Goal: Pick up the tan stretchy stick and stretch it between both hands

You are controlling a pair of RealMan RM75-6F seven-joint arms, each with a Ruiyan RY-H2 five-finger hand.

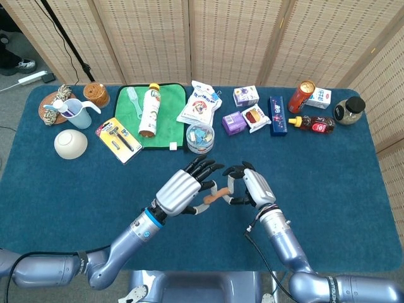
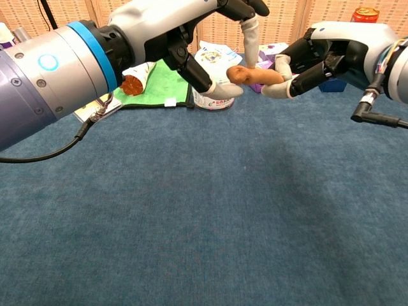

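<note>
Screened-off lab table [image 1: 76, 183], staged clutter

Bare blue cloth [image 1: 303, 189] flanks both hands; plastic tub [image 1: 200, 138] stands just behind.

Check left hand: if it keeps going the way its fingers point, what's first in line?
Probably the free end of the tan stretchy stick, held by the right hand; the left hand already brackets it, though contact is unclear.
</note>
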